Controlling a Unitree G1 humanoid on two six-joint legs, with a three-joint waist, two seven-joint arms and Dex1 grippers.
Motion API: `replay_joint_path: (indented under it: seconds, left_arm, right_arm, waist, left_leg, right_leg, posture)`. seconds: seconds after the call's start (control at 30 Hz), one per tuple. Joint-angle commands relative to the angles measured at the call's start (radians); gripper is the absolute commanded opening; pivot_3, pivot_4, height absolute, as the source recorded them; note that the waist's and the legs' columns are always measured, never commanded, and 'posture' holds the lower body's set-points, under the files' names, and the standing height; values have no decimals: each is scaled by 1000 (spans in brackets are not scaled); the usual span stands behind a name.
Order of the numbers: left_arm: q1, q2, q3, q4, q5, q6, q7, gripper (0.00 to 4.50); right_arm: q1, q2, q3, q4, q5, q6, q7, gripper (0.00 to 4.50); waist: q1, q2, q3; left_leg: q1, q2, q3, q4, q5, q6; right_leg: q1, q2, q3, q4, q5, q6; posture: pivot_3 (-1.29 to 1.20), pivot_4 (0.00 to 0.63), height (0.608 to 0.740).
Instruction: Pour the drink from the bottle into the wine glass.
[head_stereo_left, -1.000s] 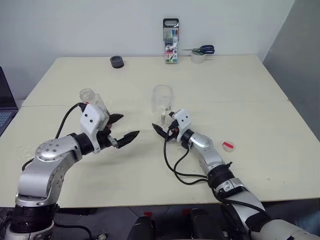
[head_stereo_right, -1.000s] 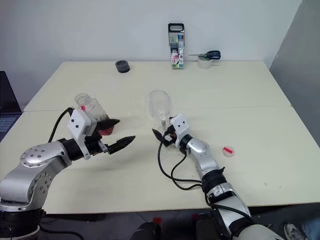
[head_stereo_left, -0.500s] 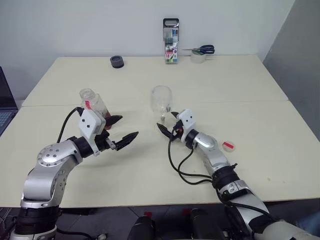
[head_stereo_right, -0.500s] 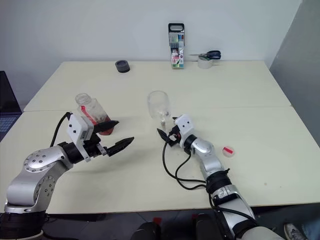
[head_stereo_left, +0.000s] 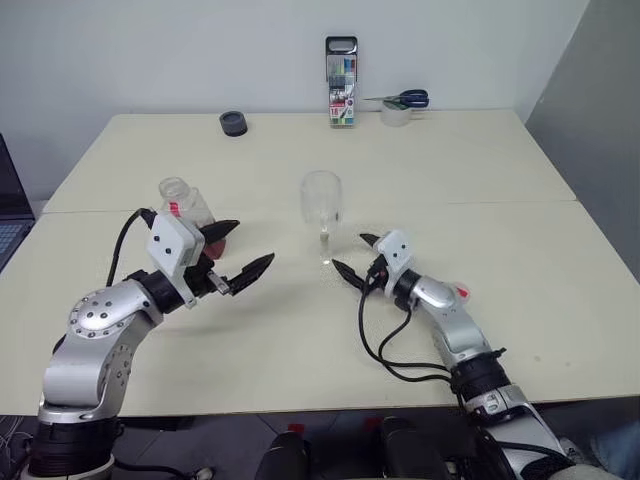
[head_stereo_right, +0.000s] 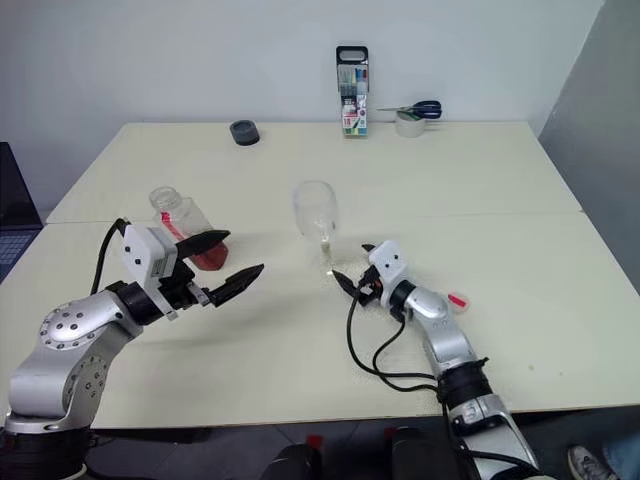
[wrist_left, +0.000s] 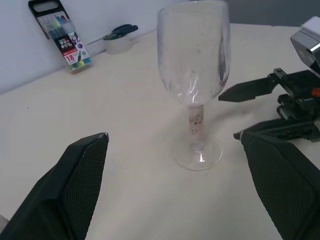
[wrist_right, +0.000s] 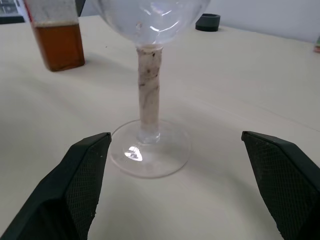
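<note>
While the wine glass is standing upright near the middle of the table, both arms are reaching in low toward it from either side. The left gripper is pointing level across the table at the glass, its two black fingers spread wide and holding nothing, well short of the glass. The right gripper is sitting just beside the glass's foot, on the robot's side of it, aiming level at the stem, fingers likewise splayed fully apart and empty, not touching the glass. The bottle is standing to the left of the glass, right behind the left gripper, uncapped, with the drink sitting amber in its bottom. A small pink-and-white cap is lying to the right of the glass, beyond the right wrist. Far behind the glass, the marker case, scissors on a tape roll and a dark round object are lining the table's back edge. The right wrist view is showing the pale, speckled stem of the glass and its round foot up close; the left wrist view is showing the right gripper past the glass.
</note>
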Motion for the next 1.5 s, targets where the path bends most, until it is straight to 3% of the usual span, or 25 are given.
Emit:
replay_joint_path:
  seconds: [0.03, 0.23, 0.4, 0.67, 1.17, 1.5]
  left_arm:
    - [-12, -6, 36, -43, -20, -32, 8, 4500]
    - [-4, -28, 26, -32, 3, -61, 28, 4500]
    - [74, -58, 15, -30, 27, -71, 54, 4500]
    - [188, -182, 31, 26, 146, -120, 249, 4500]
    - [19, -203, 104, 216, 150, -72, 372, 4500]
    - [-46, -168, 103, 331, 166, -93, 353, 4500]
  right_arm:
    - [25, -16, 9, -96, -1, 18, 11, 4456]
    - [66, -50, 20, -186, 9, 34, 26, 4456]
    - [111, -152, 51, -394, 122, 202, 199, 4456]
    - [121, -265, 67, -616, 205, 376, 290, 4456]
    - [95, -246, 74, -680, 220, 449, 232, 4456]
    - [84, -241, 64, -702, 239, 478, 221, 4456]
  waist:
    - [1, 0, 0]
    - [3, 0, 0]
    - [8, 0, 0]
    - [19, -1, 1]
    - [36, -2, 1]
    - [38, -2, 1]
  left_leg:
    - [0, 0, 0, 0, 0, 0]
    - [0, 0, 0, 0, 0, 0]
    - [0, 0, 0, -1, 0, 0]
    - [-1, 1, -2, -2, 0, 0]
    - [-1, 0, -2, -2, 0, 0]
    - [-1, 0, -2, -2, 0, -1]
  right_leg:
    - [0, 0, 0, 0, 0, 0]
    - [0, 0, 0, -1, 0, 0]
    - [1, -1, 0, -3, 0, 0]
    - [2, -1, -2, -8, 0, 1]
    - [3, -1, -3, -11, 1, 2]
    - [3, -1, -3, -11, 1, 2]
  posture:
    - [0, 150, 740]
    - [0, 150, 740]
    - [0, 150, 740]
    - [0, 150, 740]
    - [0, 150, 740]
    - [0, 150, 740]
